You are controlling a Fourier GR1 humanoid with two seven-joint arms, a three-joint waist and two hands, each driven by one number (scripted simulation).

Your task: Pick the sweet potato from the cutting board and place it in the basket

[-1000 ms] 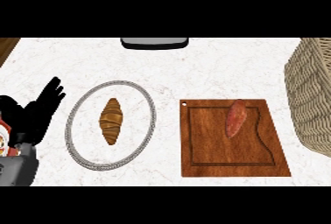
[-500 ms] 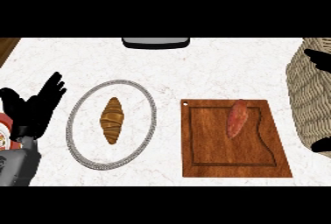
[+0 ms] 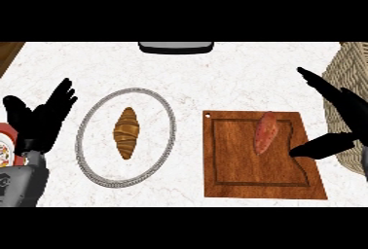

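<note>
A reddish sweet potato (image 3: 264, 132) lies lengthwise on the upper right part of the wooden cutting board (image 3: 244, 175). The woven basket (image 3: 354, 63) stands at the right edge, partly cut off. My right hand (image 3: 343, 112) is open in front of the basket, fingers stretched toward the far side, its thumb (image 3: 321, 145) pointing left over the board's right edge, a short way right of the sweet potato. My left hand (image 3: 39, 119) rests open at the left edge, fingers up.
A round plate (image 3: 90, 146) with a croissant (image 3: 126, 132) on it sits left of the board. A dark object (image 3: 176, 46) is at the far edge of the counter. A red and white item (image 3: 6, 146) shows at the left edge.
My right hand has come into view from the right edge and now reaches over the board's right side. The left hand has risen slightly. The sweet potato has not moved.
</note>
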